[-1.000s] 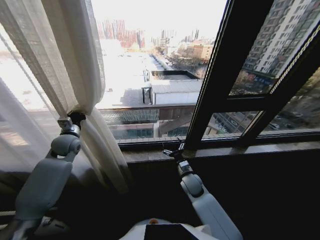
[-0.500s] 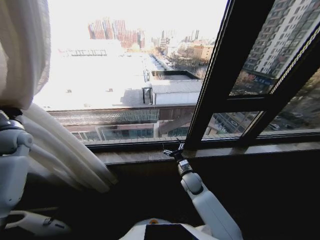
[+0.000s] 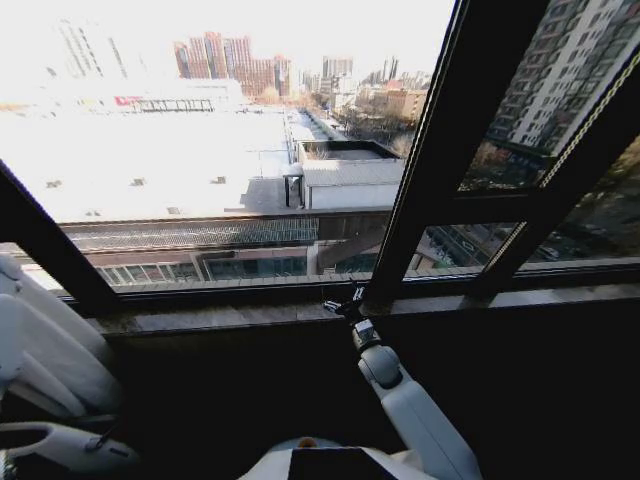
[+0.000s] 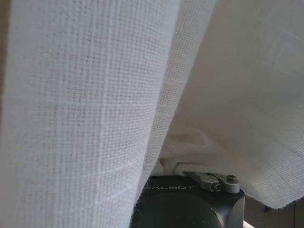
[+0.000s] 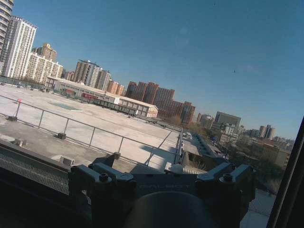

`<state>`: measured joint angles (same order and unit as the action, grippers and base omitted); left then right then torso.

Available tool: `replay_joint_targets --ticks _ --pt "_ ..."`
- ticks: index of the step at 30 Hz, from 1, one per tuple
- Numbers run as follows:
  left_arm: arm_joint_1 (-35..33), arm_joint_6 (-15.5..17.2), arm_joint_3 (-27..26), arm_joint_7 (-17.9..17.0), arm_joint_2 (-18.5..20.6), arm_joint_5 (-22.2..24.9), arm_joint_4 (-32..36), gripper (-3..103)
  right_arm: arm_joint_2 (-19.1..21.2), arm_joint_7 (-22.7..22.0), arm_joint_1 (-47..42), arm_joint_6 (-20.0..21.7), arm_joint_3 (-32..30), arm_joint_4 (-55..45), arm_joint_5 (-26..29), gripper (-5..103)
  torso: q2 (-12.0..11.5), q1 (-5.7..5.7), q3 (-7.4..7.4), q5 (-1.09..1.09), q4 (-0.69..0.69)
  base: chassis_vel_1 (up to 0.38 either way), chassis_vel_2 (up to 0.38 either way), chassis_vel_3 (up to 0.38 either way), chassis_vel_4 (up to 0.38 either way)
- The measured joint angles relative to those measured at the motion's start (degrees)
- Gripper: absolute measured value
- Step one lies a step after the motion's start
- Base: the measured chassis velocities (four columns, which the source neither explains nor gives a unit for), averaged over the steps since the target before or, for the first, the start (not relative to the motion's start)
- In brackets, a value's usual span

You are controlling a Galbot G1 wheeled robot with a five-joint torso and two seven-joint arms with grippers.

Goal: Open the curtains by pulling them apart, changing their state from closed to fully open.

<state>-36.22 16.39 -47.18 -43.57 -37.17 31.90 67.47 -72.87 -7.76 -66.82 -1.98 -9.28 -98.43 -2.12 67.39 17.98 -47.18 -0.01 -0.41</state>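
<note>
Right gripper (image 3: 343, 305) raised to the window sill (image 3: 250, 318), just at the foot of the dark window frame bar (image 3: 420, 160); its fingers are spread wide open. Right arm stretched forward and up from the torso, wrist aimed out through the glass. Left gripper (image 4: 190, 183) buried in the curtains (image 4: 85, 114), white woven folds draped over its body; grip nearly shut, pinching the fabric.

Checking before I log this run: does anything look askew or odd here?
Nothing stands out. The curtain hangs draped over the left claw, unripped. The right claw rests at the window sill, and the window frame looks intact.
</note>
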Motion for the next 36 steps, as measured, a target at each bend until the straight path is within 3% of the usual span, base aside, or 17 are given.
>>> replay_joint_targets --ticks 10,20,26,32,36 --pt "5.7 -0.1 -0.3 -6.5 -0.6 0.0 -4.8 3 -0.4 0.2 -0.5 0.0 -0.4 -0.7 -0.1 100 0.0 0.0 0.0 0.01 -0.03 0.0 0.0 0.0 0.0" --pt "5.9 0.0 -1.1 -7.7 -0.6 -1.4 -5.4 3 -1.4 0.7 -1.0 0.1 -0.1 -0.7 -0.3 100 0.0 0.0 0.0 0.01 -0.01 0.0 0.0 0.0 0.0" --pt "5.3 2.0 -1.3 -10.0 -1.7 -1.5 -3.0 3 -1.1 0.7 -0.9 0.2 0.0 -1.3 -0.3 100 0.0 0.0 0.0 0.02 -0.03 0.0 0.0 0.0 0.0" --pt "-2.7 4.2 -2.6 -4.9 -2.6 -2.2 6.4 -1 -1.1 0.8 -1.3 0.2 0.0 -1.4 -0.3 100 0.0 0.0 0.0 0.01 0.0 0.0 0.0 0.0 0.0" --pt "-12.3 7.3 -3.4 -0.5 -4.2 -2.7 19.8 19 -1.2 0.8 -1.6 0.2 -0.1 -1.5 -0.3 100 0.0 0.0 0.0 0.03 -0.04 0.0 0.0 0.0 0.0"
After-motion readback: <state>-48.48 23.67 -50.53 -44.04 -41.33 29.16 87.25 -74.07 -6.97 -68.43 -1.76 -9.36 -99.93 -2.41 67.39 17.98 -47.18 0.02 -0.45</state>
